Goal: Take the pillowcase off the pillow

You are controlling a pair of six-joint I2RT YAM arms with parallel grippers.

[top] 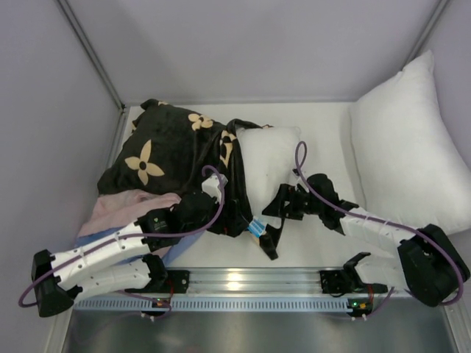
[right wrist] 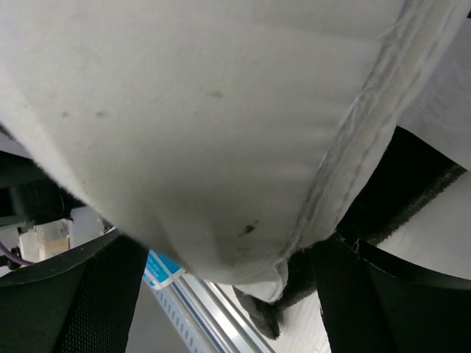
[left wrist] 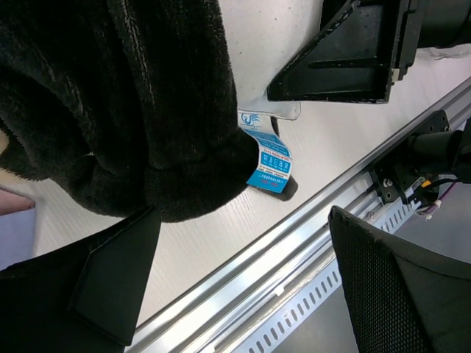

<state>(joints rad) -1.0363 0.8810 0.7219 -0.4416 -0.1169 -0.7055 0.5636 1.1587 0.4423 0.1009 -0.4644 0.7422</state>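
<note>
Two hands worked at the near end of the bundle, and the whole matter turned on which side each stood. The pillowcase [top: 158,147], black plush with tan flowers, lay heaped toward the left of the table [top: 313,246], bunched over the left part of the pillow [top: 265,158]. The pillow's bare white half poked out to the right, its long axis running from left to right. The left hand [left wrist: 246,220] was spread as wide as it would go and held nothing. The dark hem of the pillowcase hung just ahead of its fingers, with the blue label tag [left wrist: 268,165] peeping out beyond that hem. The right hand [right wrist: 228,250] sat on the other side, its fingers standing wide on either side of the pillow's near corner. Whether they pressed the stuffing or merely flanked it, I could not tell. To my eye the left hand was plainly the nearer to the hem, and the case would have to travel rightward, toward the right hand. A second white pillow [top: 405,140] leaned well apart at the right.
</note>
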